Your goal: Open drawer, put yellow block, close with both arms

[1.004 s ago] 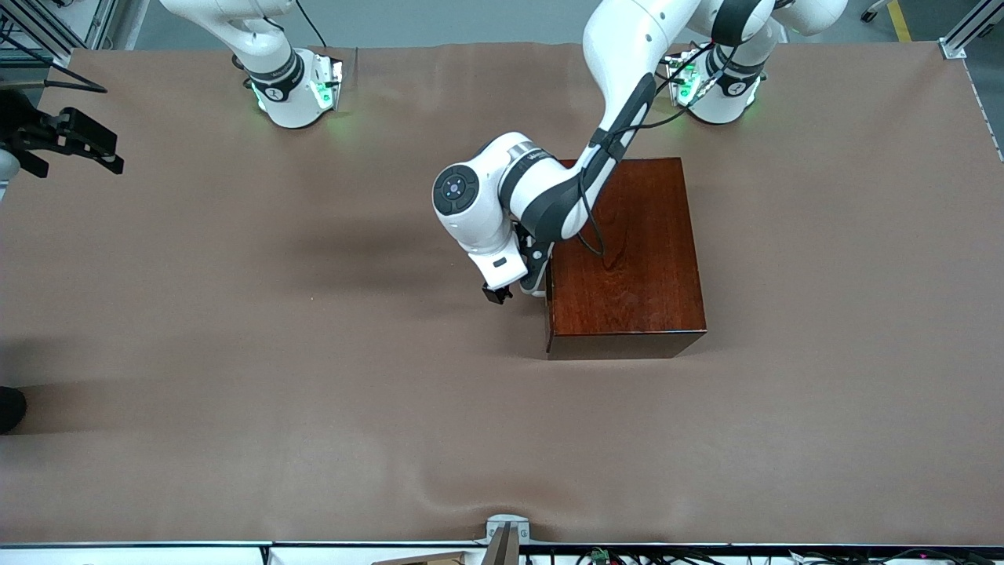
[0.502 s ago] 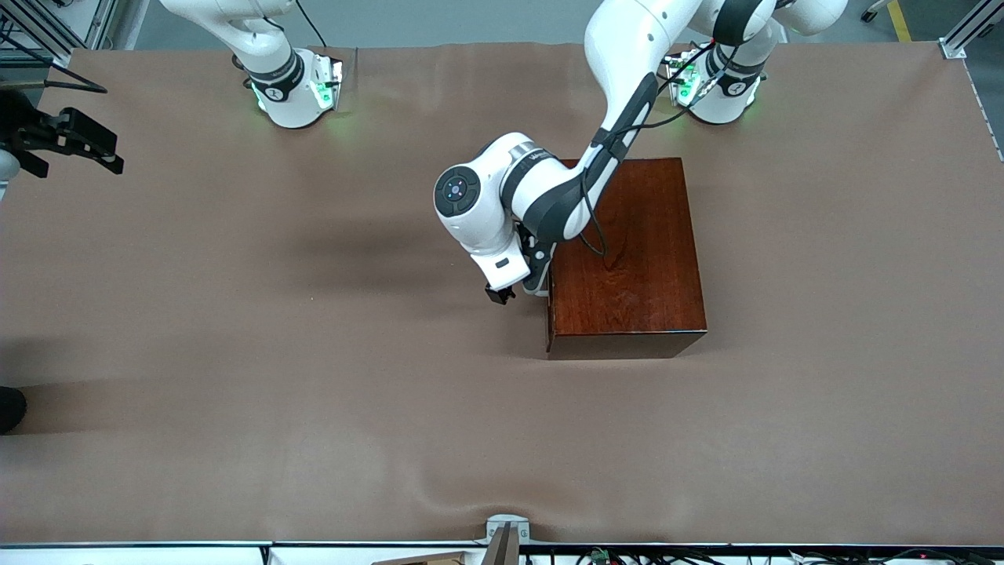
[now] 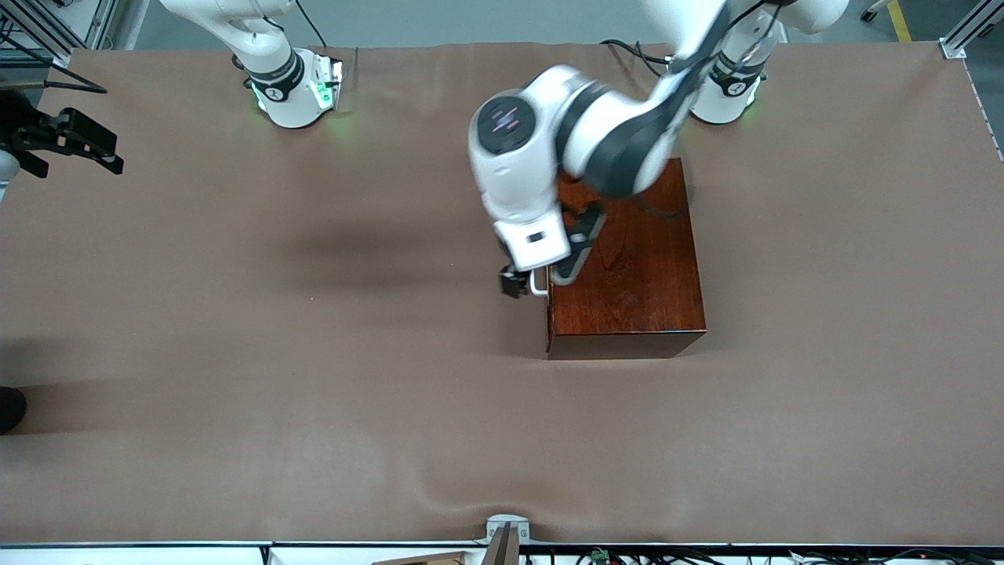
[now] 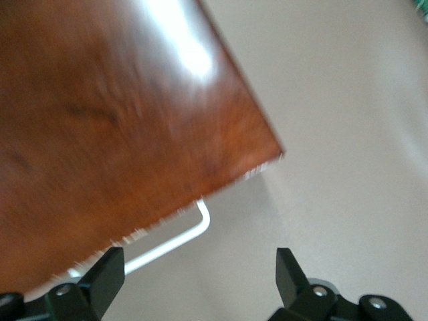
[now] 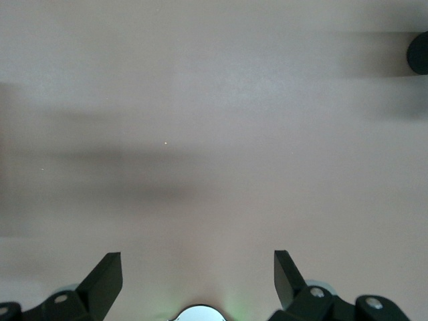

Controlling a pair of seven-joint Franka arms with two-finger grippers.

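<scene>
The dark mahogany box (image 3: 635, 267) stands mid-table with the drawer shut in it. The drawer's white handle (image 3: 538, 285) faces the right arm's end of the table. My left gripper (image 3: 514, 281) hangs well above that handle, open and empty. In the left wrist view the handle (image 4: 170, 241) runs close by one finger (image 4: 107, 275) of the left gripper (image 4: 198, 271), below the box's edge (image 4: 120, 147). My right gripper (image 3: 110, 154) waits open over the table's edge at the right arm's end, with only brown cloth between the fingers of the right gripper (image 5: 198, 274). The yellow block is out of view.
Brown cloth (image 3: 314, 377) covers the whole table. A dark round thing (image 3: 9, 408) sits at the table's edge at the right arm's end. A metal bracket (image 3: 506, 532) stands at the edge nearest the front camera.
The left arm has swung and risen over the box, blurred with motion. Its gripper shifted slightly toward the box, so the white handle shows. The right arm has not moved.
</scene>
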